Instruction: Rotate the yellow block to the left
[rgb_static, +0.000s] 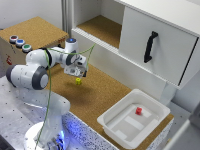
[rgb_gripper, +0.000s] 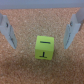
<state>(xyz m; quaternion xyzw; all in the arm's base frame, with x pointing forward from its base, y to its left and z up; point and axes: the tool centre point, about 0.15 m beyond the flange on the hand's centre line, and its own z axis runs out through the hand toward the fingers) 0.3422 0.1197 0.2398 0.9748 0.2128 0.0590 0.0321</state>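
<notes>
Yellow block (rgb_gripper: 44, 47) lies untouched between the wide-open tool (rgb_gripper: 40, 31) fingers.

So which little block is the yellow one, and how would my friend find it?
Start at the brown cork table in front of the white cabinet. Under the robot's gripper sits the yellow block, alone on the cork, between the open fingers in the wrist view. It has a black T on one side, unlike the red block, which sits inside the white tub.
</notes>
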